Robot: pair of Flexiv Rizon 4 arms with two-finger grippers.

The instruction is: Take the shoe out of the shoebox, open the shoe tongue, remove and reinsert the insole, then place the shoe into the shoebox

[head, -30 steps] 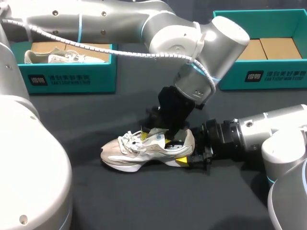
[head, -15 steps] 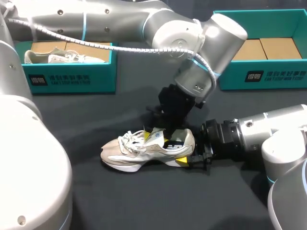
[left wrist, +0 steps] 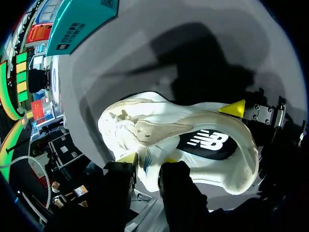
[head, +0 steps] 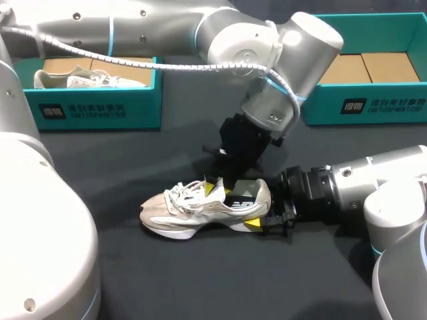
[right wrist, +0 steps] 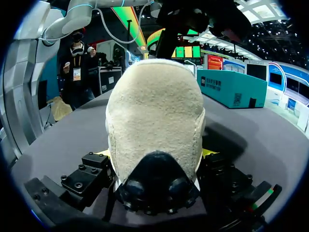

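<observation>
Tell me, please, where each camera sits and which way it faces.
Head: fixed above and behind, looking down on the table; left arm, right arm and shoe show.
Left wrist: on the left arm, looking down into the shoe's opening; the left pincer grips the tongue.
Right wrist: on the right arm, looking level at the heel; the right pincer clamps the shoe.
Shared: all three show the shoe.

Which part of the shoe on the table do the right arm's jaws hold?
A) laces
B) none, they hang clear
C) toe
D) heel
D: the right wrist view shows the heel of the shoe between the right jaws, with a yellow tip at each side.
</observation>
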